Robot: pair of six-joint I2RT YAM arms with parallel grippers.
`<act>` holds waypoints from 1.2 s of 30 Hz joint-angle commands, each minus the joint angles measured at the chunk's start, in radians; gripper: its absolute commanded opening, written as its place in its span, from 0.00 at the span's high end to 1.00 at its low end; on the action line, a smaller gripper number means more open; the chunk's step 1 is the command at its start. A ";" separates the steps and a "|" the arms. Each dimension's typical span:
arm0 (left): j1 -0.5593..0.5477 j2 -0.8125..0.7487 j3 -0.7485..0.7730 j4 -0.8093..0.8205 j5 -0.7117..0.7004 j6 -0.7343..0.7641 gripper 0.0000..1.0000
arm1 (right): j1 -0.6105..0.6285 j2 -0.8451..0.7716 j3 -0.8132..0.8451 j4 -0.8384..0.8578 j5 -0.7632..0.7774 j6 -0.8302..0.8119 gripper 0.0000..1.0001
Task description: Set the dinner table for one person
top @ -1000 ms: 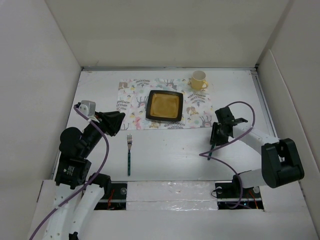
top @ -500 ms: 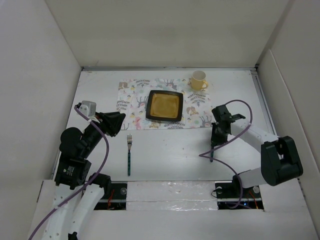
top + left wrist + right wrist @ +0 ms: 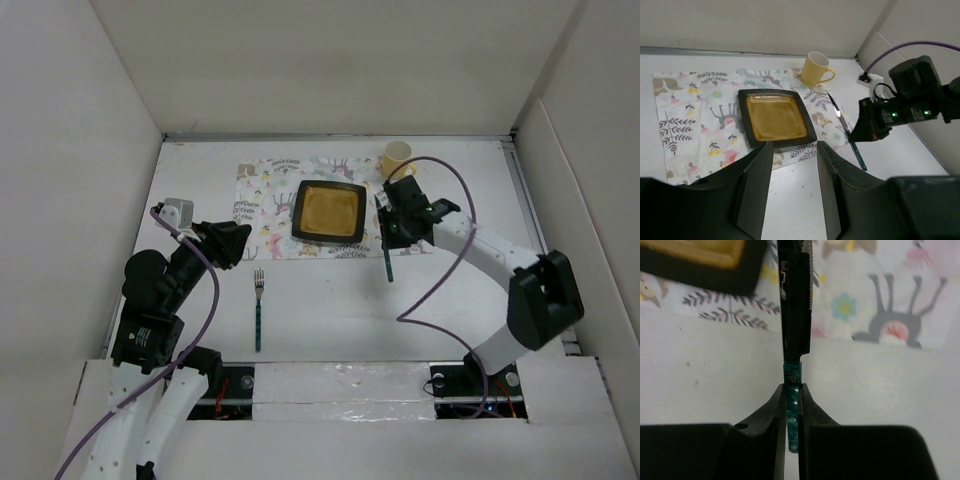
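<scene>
Since the right end effector point(image 3: 390, 232) is pinched tight on the teal handle of the knife point(image 3: 388, 262), just right of the plate point(image 3: 328, 211), it should lower the blade flat and parallel to the plate's side before releasing over the placemat point(image 3: 262, 200) on the white surface point(image 3: 330, 310). The left end effector point(image 3: 240, 243) hovers agape and empty near the fork point(image 3: 258, 305).

White links point(image 3: 482, 246), black joints point(image 3: 545, 303); purple cables point(image 3: 920, 45) loop alongside; green lights point(image 3: 892, 114) above the black right gripper point(image 3: 389, 240).

Matte dinner table point(image 3: 340, 310), glossy glazed plate point(image 3: 328, 211), knife point(image 3: 388, 266) with metal blade and mottled teal handle
</scene>
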 commanded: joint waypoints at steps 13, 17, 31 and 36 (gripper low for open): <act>-0.004 0.061 0.015 0.010 -0.119 -0.005 0.61 | -0.158 0.495 0.418 0.215 -0.161 -0.084 1.00; -0.004 0.081 0.013 0.007 -0.138 -0.006 0.60 | -0.169 0.587 0.490 0.195 -0.129 -0.088 1.00; -0.004 0.198 0.021 -0.022 -0.218 -0.006 0.53 | -0.187 0.517 0.425 0.296 -0.147 -0.035 0.52; -0.004 0.264 0.027 -0.045 -0.312 -0.006 0.51 | -0.178 0.304 0.227 0.407 -0.201 -0.010 0.45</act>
